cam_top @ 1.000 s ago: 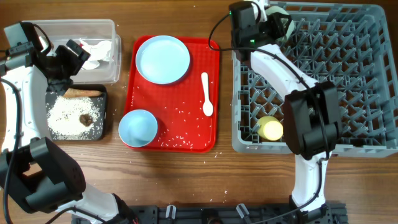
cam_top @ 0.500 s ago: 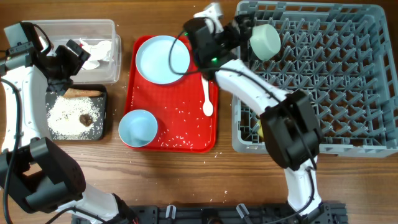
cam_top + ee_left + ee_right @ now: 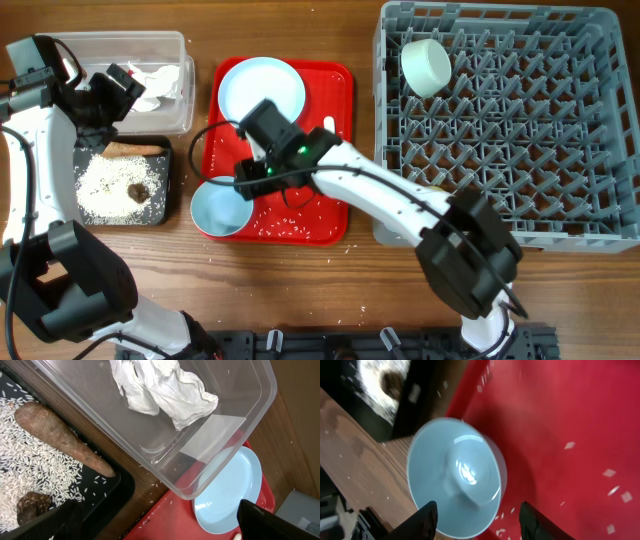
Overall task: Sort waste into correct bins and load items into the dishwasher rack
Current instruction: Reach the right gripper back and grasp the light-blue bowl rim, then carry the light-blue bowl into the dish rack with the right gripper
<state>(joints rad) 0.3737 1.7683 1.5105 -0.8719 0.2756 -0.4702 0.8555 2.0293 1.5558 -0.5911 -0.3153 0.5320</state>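
Observation:
My right gripper (image 3: 246,176) (image 3: 480,521) is open and empty, hovering over a pale blue bowl (image 3: 222,206) (image 3: 454,476) at the red tray's front left corner, one finger on either side of its rim. The other bowl (image 3: 426,66) lies in the far left corner of the grey rack (image 3: 560,150). The blue plate (image 3: 262,92) (image 3: 231,491) sits at the tray's back. My left gripper (image 3: 112,92) (image 3: 160,525) is open and empty above the clear tub (image 3: 178,100) (image 3: 235,425), which holds the napkin (image 3: 160,390). The black tray (image 3: 166,205) (image 3: 117,492) holds rice (image 3: 105,185), the carrot stick (image 3: 60,442) and the brown lump (image 3: 31,508).
The red tray (image 3: 335,225) has scattered rice grains on it. My right arm reaches from the front, across the rack's near left corner, over the tray, hiding the spoon and most of the yellow cup. Bare wood lies in front of the tray and bins.
My right gripper has let go of a bowl in the rack's far left corner and swung left and forward across the red tray to the second bowl. The left arm has not moved.

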